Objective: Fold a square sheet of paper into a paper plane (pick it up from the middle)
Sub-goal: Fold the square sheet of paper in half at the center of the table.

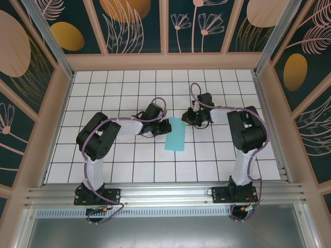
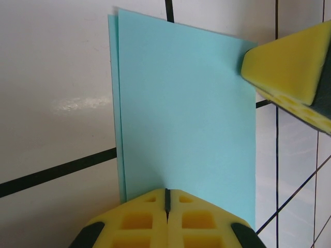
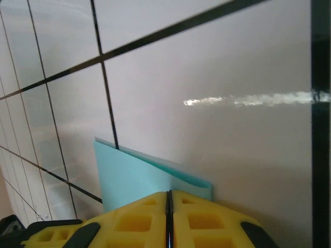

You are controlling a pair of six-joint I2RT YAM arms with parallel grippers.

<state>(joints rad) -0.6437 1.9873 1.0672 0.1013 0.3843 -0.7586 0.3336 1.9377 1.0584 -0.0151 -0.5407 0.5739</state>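
**Top view.** The sheet (image 1: 176, 134) lies on the white gridded surface (image 1: 103, 93), near the middle and between the two arms. It is a light turquoise rectangle folded in half, its long side running away from the arm bases with a slight tilt. The left arm (image 1: 98, 137) reaches in from the left, and the left end effector (image 1: 164, 126) meets the sheet's left long edge. The right arm (image 1: 245, 129) bends in from the right, and the right end effector (image 1: 190, 118) sits at the sheet's far right corner.

**Left wrist view.** The sheet (image 2: 186, 113) lies flat, crossing a black grid line (image 2: 57, 173). Its two layers are slightly offset, so a thin strip of the lower layer shows along one long edge. The left end effector (image 2: 166, 204) is fully closed, with only a thin dark seam between its yellow fingers (image 2: 139, 219). Its tips rest over the sheet, inside its edges. Whether paper is pinched between them cannot be told. The right end effector (image 2: 261, 82) touches the opposite corner, its fingers nearly together.

**Right wrist view.** The right end effector (image 3: 169, 204) is nearly closed, its fingers separated by a narrow gap. The sheet (image 3: 139, 173) lies just ahead of and under the tips. The layers stand slightly apart at this corner. No paper is seen between the fingers.
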